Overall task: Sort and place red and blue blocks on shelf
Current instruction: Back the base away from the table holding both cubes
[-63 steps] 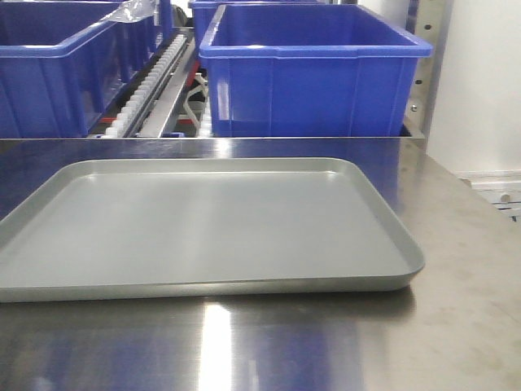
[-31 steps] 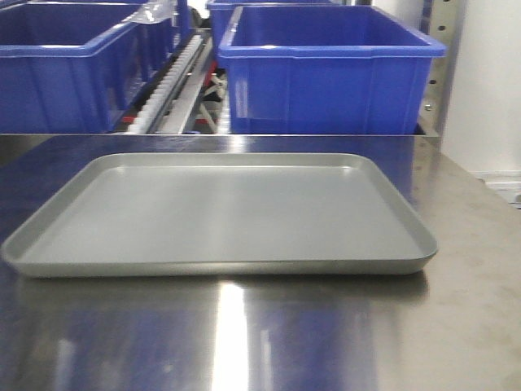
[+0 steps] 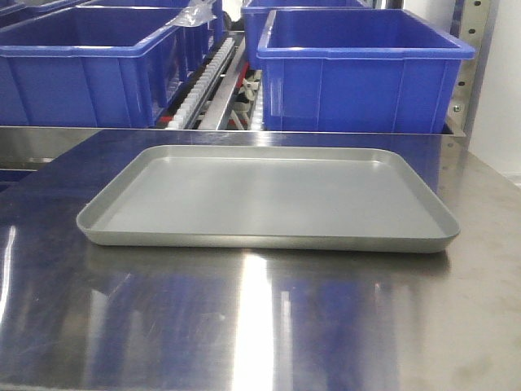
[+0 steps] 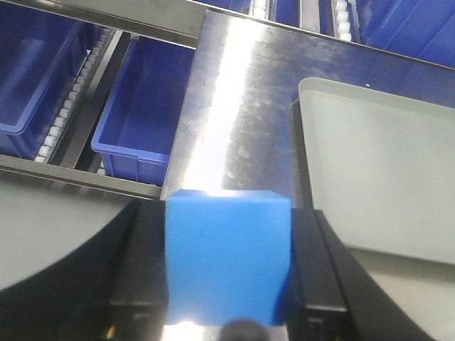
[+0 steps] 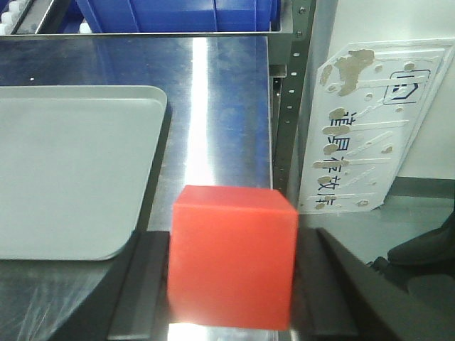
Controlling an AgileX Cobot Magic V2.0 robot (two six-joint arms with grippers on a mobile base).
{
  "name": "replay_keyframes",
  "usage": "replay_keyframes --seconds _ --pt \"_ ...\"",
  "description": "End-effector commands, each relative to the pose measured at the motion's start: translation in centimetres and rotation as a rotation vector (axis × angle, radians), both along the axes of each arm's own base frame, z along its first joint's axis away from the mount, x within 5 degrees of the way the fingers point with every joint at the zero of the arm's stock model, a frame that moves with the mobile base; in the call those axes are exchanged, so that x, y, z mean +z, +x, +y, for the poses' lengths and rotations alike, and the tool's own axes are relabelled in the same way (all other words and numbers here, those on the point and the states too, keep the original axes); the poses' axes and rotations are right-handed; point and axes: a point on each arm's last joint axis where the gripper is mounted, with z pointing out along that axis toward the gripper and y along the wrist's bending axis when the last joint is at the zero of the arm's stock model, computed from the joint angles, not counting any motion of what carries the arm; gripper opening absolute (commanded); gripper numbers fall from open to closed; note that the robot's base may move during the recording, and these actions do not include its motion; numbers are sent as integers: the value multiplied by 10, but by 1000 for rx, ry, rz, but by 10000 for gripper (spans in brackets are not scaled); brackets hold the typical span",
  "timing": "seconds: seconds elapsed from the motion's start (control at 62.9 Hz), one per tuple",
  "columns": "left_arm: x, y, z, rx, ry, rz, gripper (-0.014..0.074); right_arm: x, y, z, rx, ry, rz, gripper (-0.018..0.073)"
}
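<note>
Down at the left wrist, I've got the blue block point(image 4: 227, 266) clamped between the black fingers point(image 4: 138, 284) of the left gripper point(image 4: 227, 234). Its lower edge shows just above the bottom of frame. Past it there's a strip of shiny table point(image 4: 227, 106), the grey tray point(image 4: 306, 142) cropped at the right, and lower blue bins point(image 4: 142, 121) on the shelf point(image 4: 106, 177) with its white roller rails point(image 4: 67, 114). Over on the right wrist, the right gripper point(image 5: 232, 249) pinches the red block point(image 5: 233, 266), a finger tight on each side. The block hides whatever lies directly beneath, with the tray's corner just to its left. A perforated steel post point(image 5: 288, 106) stands at the table's end, and beyond it is a white placard point(image 5: 370, 128), its print too worn for me to read. From the front camera, the tray lies flat on the table. Two large bins sit behind it on the shelf, with something pale and crumpled point(image 3: 199, 12) at the top edge that I can't make out.
</note>
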Motion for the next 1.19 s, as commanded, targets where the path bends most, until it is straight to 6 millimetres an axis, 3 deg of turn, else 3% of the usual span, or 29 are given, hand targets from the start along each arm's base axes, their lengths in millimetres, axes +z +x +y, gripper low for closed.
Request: replay_keyframes --seconds 0.0,1.176 --pt "17 3 -1 -5 -20 -111 125 16 2 -1 -2 -5 -107 56" --pt "17 3 -1 -5 -20 -111 125 16 2 -1 -2 -5 -107 56"
